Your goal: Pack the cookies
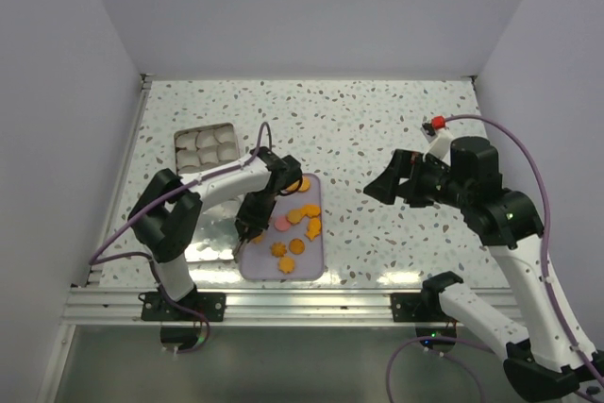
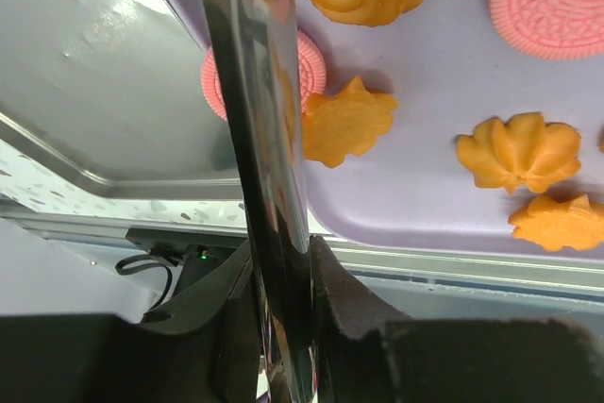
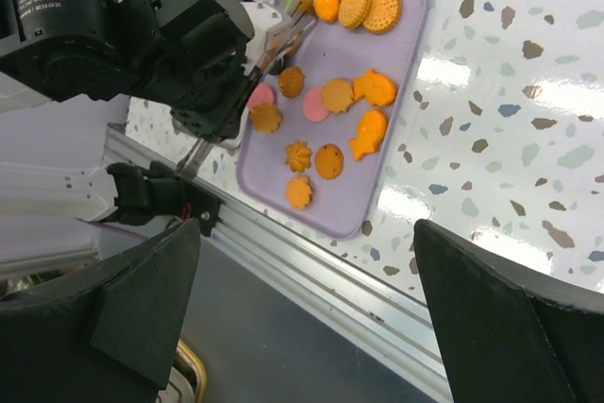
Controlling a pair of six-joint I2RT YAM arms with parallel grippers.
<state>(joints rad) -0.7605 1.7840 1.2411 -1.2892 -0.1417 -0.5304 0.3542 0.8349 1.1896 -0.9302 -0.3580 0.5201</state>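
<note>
The cookies (image 3: pixel 337 94) lie spread flat on your lavender tray (image 1: pixel 314 260), which sits at the near edge of the table (image 1: pixel 377 120) between the 2 arms, closer to the left one. Most are orange rounds, flowers and fish. You can also pick out 2 pink rounds on the tray's left half and 1 green piece at its far left corner. At the far end, 1 fish and 2 rounds sit in a row. None of them is in the tin (image 1: pixel 205 128), which stands close by, just off the tray's far left corner, with white paper cups inside. Your left gripper (image 2: pixel 278 261) hangs over the tray's left edge, its claw clamped on the tongs (image 2: pixel 250 92). In the left wrist view the shiny blade runs up across 1 pink round, beside an orange star shape. You cannot tell from here whether the tip touches either. Your right gripper (image 3: pixel 307 309) hovers above the table to the right of the tray, claw spread wide apart with nothing in it.
</note>
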